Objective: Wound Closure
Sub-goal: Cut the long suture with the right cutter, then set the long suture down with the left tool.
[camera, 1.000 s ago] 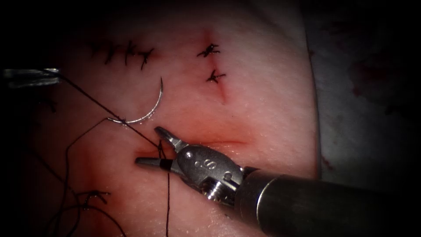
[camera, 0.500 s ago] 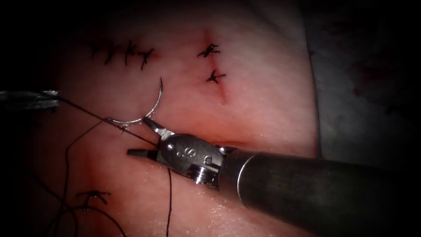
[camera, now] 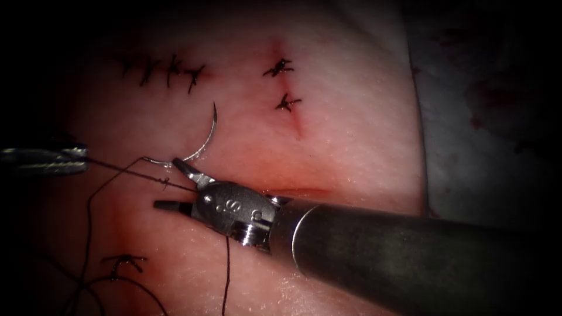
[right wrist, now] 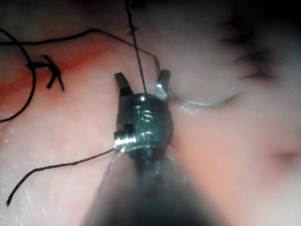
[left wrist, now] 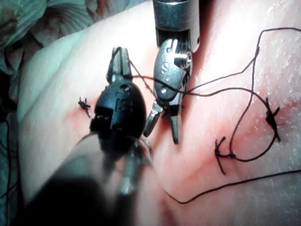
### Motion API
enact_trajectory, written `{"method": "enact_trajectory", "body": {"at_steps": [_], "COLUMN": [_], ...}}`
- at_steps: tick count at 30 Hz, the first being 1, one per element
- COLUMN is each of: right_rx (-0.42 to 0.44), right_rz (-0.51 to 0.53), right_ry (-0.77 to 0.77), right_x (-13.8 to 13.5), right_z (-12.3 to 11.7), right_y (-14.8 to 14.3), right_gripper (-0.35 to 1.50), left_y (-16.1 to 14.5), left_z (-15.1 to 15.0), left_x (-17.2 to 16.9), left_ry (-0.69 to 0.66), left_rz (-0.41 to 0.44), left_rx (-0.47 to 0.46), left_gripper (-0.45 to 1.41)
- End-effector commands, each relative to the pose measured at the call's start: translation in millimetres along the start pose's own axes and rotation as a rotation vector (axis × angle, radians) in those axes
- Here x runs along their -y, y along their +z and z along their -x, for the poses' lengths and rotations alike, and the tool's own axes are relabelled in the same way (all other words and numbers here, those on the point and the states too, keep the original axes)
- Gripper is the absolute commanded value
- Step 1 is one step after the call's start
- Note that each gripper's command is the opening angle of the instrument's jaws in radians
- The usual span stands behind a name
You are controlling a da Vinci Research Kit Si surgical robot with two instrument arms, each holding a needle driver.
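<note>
- The needle (camera: 199,143) lies loose on the tissue (camera: 351,134), left of the cut (camera: 301,190).
- Right hand (camera: 170,184) gapes wide just below the needle's thread end, the taut thread (camera: 126,171) between its jaws, holding nothing.
- Left hand (camera: 82,161), clamped on the thread, is further left.

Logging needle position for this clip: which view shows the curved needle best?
The endoscope view: the needle lies free on the tissue, its whole curve visible, with the open right tool beside its thread end. The right wrist view shows the needle partly behind that tool.
</note>
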Motion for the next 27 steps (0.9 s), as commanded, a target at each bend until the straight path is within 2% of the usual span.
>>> {"method": "enact_trajectory", "body": {"at_steps": [1, 5, 7, 8, 9, 10, 15, 17, 18, 19, 20, 21, 23, 25, 26, 27], "right_rx": [-0.005, -0.006, -0.007, -0.007, -0.008, -0.001, 0.012, -0.003, -0.012, -0.042, -0.042, -0.054, -0.074, -0.090, -0.120, -0.136], "right_rz": [0.001, 0.000, 0.001, 0.001, 0.001, -0.004, 0.017, -0.012, -0.026, -0.053, -0.053, -0.065, -0.085, -0.093, -0.108, -0.110], "right_ry": [0.003, -0.002, -0.003, -0.004, -0.005, -0.006, -0.011, -0.006, -0.007, -0.011, -0.011, -0.010, -0.042, -0.051, -0.071, -0.070], "right_x": [0.1, 0.1, 0.2, 0.3, 0.4, 0.5, 0.3, -0.2, -0.5, -1.3, -1.3, -1.9, -3.2, -4.3, -5.4, -5.8], "right_z": [-0.4, -0.5, -0.5, -0.4, -0.4, -0.3, -0.2, 0.0, 0.1, 0.3, 0.3, 0.4, 0.4, 0.4, 0.4, 0.5], "right_y": [1.0, 1.3, 1.4, 1.4, 1.4, 1.5, 2.4, 1.9, 1.5, -0.4, -0.4, -1.4, -4.0, -6.4, -9.2, -10.5], "right_gripper": [0.99, 0.98, 0.83, 0.51, 0.04, -0.35, -0.35, -0.35, -0.21, 0.78, 0.78, 0.98, 1.21, 1.30, 1.40, 1.41], "left_y": [0.7, 0.7, 0.6, 0.6, 0.6, 0.6, 0.4, 0.2, 0.0, -0.3, -0.3, -0.4, -0.5, -0.4, -0.2, -0.1], "left_z": [0.4, 0.2, 0.0, 0.0, -0.1, -0.2, -0.5, -0.7, -0.9, -1.4, -1.4, -1.7, -2.6, -3.8, -4.9, -5.5], "left_x": [0.1, -0.2, -0.3, -0.3, -0.3, -0.3, -0.7, -1.2, -1.6, -2.2, -2.2, -2.5, -3.1, -3.5, -3.7, -3.9], "left_ry": [0.004, 0.007, 0.007, 0.007, 0.008, 0.008, 0.013, 0.018, 0.023, 0.030, 0.030, 0.033, 0.039, 0.044, 0.048, 0.051], "left_rz": [-0.001, 0.002, 0.002, 0.002, 0.002, 0.003, 0.004, 0.006, 0.007, 0.009, 0.009, 0.010, 0.012, 0.012, 0.015, 0.016], "left_rx": [-0.001, -0.001, -0.001, -0.002, -0.005, -0.006, -0.015, -0.020, -0.026, -0.035, -0.035, -0.039, -0.057, -0.069, -0.099, -0.109], "left_gripper": [-0.45, -0.45, -0.45, -0.45, -0.45, -0.45, -0.45, -0.45, -0.45, -0.45, -0.45, -0.45, -0.45, -0.45, -0.45, -0.45]}}
